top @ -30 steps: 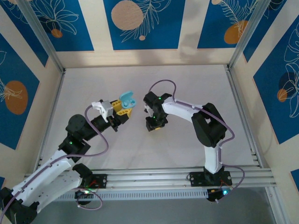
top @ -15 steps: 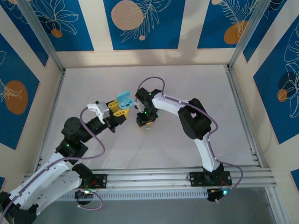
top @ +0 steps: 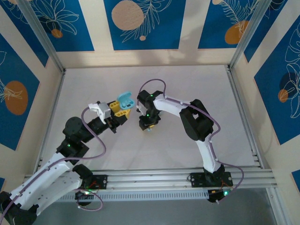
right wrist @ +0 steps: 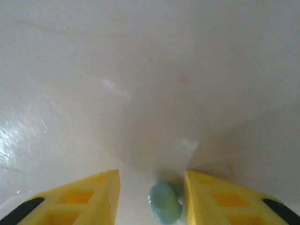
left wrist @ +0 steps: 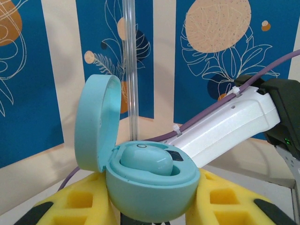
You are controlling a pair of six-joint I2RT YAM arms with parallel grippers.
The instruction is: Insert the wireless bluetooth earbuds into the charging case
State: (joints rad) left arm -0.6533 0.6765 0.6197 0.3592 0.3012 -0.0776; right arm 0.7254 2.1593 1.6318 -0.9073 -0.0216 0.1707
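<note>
My left gripper (top: 120,112) is shut on a pale teal charging case (top: 124,100), held off the table with its lid up. In the left wrist view the case (left wrist: 150,192) sits between the yellow fingers (left wrist: 82,201), its lid (left wrist: 96,122) hinged open to the left. One teal earbud (left wrist: 145,160) lies seated in it. My right gripper (top: 149,125) points down at the table just right of the case. In the right wrist view it (right wrist: 151,176) is open, and a second teal earbud (right wrist: 165,204) lies on the table between its fingers (right wrist: 93,197), close to the right one.
The white table (top: 187,89) is walled by metal posts and blue-patterned panels. The right arm's white link (left wrist: 234,119) and purple cable pass just behind the held case. Both arms meet near the table's middle.
The right gripper has swung left, closer to the held case, and settled over the earbud on the table. The left gripper with the case has shifted slightly.
</note>
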